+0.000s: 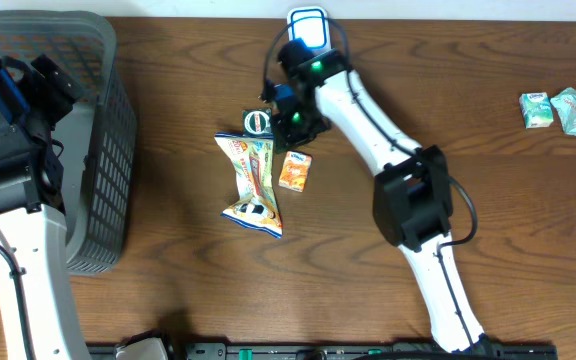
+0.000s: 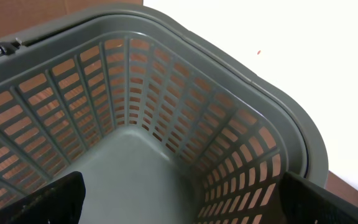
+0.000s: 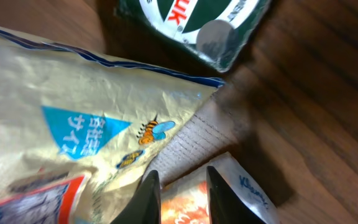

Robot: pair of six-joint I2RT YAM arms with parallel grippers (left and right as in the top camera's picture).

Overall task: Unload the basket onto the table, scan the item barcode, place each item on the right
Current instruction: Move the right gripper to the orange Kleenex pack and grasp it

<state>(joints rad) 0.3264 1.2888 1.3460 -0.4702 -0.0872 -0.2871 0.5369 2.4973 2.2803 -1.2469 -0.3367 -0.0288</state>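
An orange tissue pack [image 1: 295, 171] lies on the wooden table beside a crinkled yellow snack bag [image 1: 253, 185]. My right gripper [image 1: 294, 148] reaches down onto the pack from the far side. In the right wrist view its fingers [image 3: 151, 196] stand close together, and the orange pack [image 3: 185, 208] is at their tips, but the right gripper [image 3: 182, 199] is not shut on it. The snack bag [image 3: 73, 124] fills the left of that view. My left gripper [image 2: 185, 202] hangs wide open inside the grey basket [image 2: 241, 74], holding nothing. No barcode shows.
A dark green pack [image 1: 257, 121] lies just beyond the snack bag, also seen as the green pack [image 3: 197, 25]. A white and blue device [image 1: 308, 25] sits at the table's far edge. Two small green tissue packs [image 1: 536, 108] lie far right. The grey basket [image 1: 108, 150] stands at the left.
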